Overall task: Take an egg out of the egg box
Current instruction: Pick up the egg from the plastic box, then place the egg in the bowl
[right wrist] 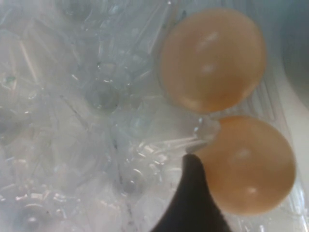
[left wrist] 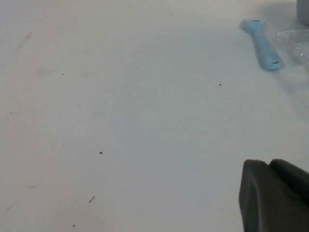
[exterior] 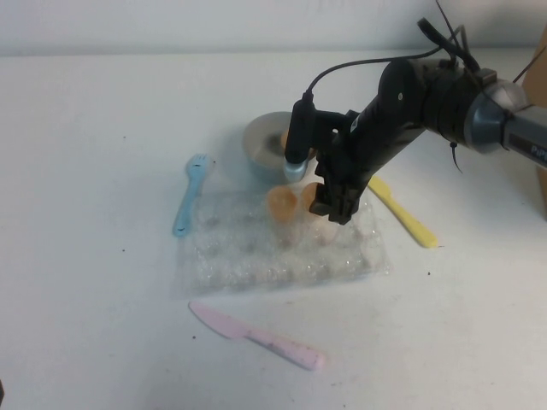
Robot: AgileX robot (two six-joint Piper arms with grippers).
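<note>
The egg box [exterior: 248, 260] is a clear crinkly tray in the middle of the table. Two orange-tan eggs sit side by side in its far row, one egg [exterior: 280, 203] free and the other egg [exterior: 308, 196] between the fingers of my right gripper [exterior: 330, 203], which reaches down from the right. In the right wrist view one of its fingers [right wrist: 193, 198] presses against that egg [right wrist: 248, 164], beside the free egg [right wrist: 212, 58]; the other finger is hidden. My left gripper [left wrist: 276, 193] hovers shut over bare table, away from the tray.
A grey bowl [exterior: 256, 141] behind the tray holds another egg [exterior: 285, 138]. A blue fork [exterior: 190, 192] lies left of the tray, a yellow knife [exterior: 406, 215] to its right and a pink knife [exterior: 256, 337] in front. A cardboard box [exterior: 540, 94] stands at the right edge.
</note>
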